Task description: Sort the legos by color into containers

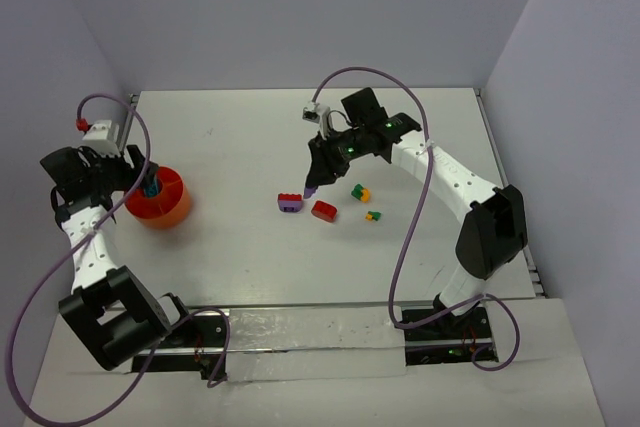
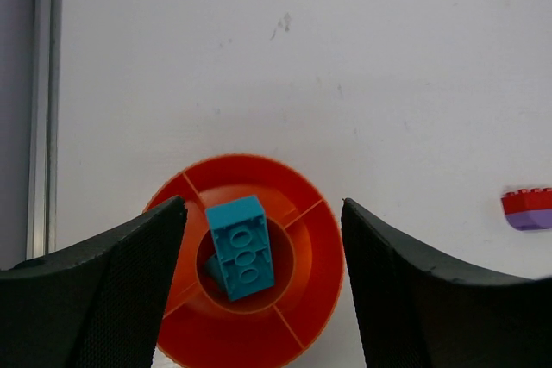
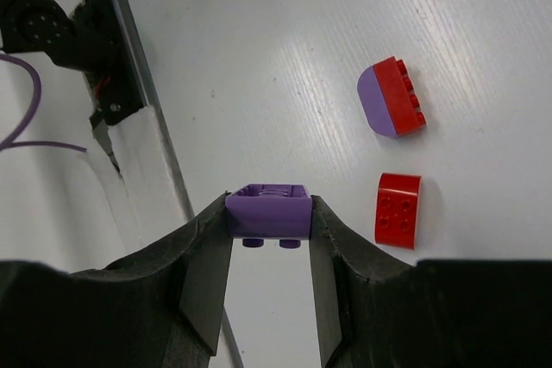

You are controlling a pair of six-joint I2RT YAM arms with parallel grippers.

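Looking thru the left wrist cam, you see the small teal plastic brick (image 2: 241, 247) lying tilted in the centre well of the round orange plastic divided bowl (image 2: 315, 243). It sits right under the gap of the left gripper (image 2: 263, 208). That claw is released: jaws wide apart, touching neither brick nor bowl.

The right gripper (image 3: 269, 223) is clenched on a purple plastic brick (image 3: 268, 208), one finger per side.

On the white table (image 3: 285, 58) nearby are a red-on-purple stacked piece (image 3: 392, 96) and a rounded red brick (image 3: 398, 210). Two green-and-yellow bits (image 1: 360, 191) (image 1: 373, 215) lie further right.

The bowl's near rim is cut off at frame btm, and a darker teal shape under the brick is too hidden to ID.
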